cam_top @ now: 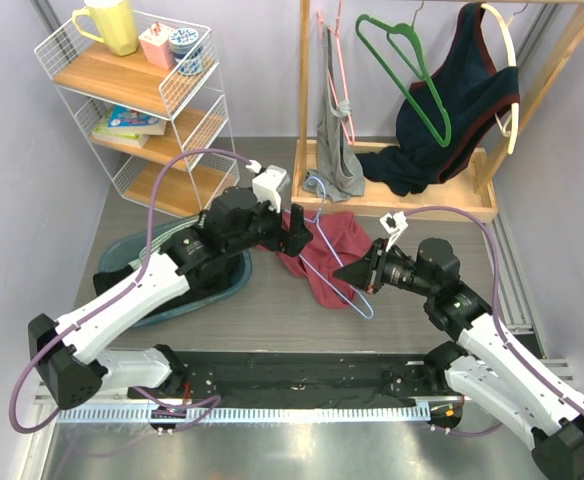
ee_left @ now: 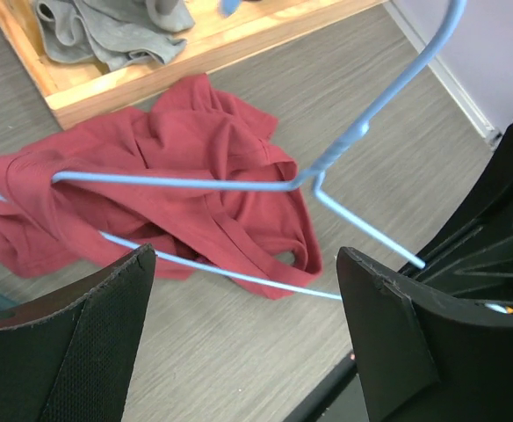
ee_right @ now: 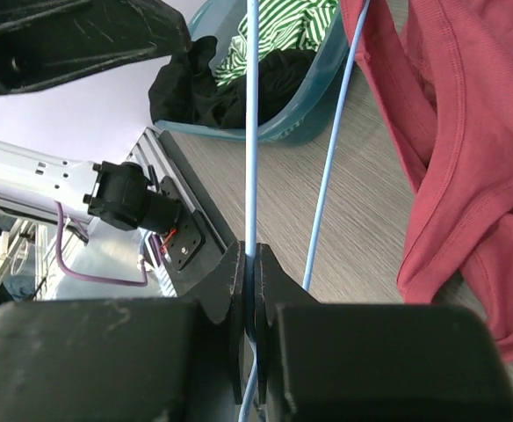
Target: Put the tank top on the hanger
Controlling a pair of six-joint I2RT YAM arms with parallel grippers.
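The crumpled maroon fabric tank top (cam_top: 327, 255) lies mid-table (cam_top: 272, 305), one shoulder apparently threaded onto the thin light-blue wire hanger (ee_left: 195, 183). The right fingers (ee_right: 226, 281) pinch the hanger's wire; the left fingers (ee_left: 81, 343) gape wide above, holding nothing. Judging by this, most of the dressing remains.

Below the left fingers (ee_left: 72, 352), hanger (ee_left: 177, 182) wires cross the gap; bare surface (ee_left: 239, 352) nearer, wooden rack base (ee_left: 248, 37) beyond.

My left arm (cam_top: 132, 300) stretches from the lower left to mid-frame; my left gripper (cam_top: 294, 232) has its jaws spread wide, gripping nothing. My right arm (cam_top: 492, 350) comes from the lower right; my right gripper (cam_top: 360, 270) points left, pinched tight on the hanger (ee_right: 250, 132) wire.
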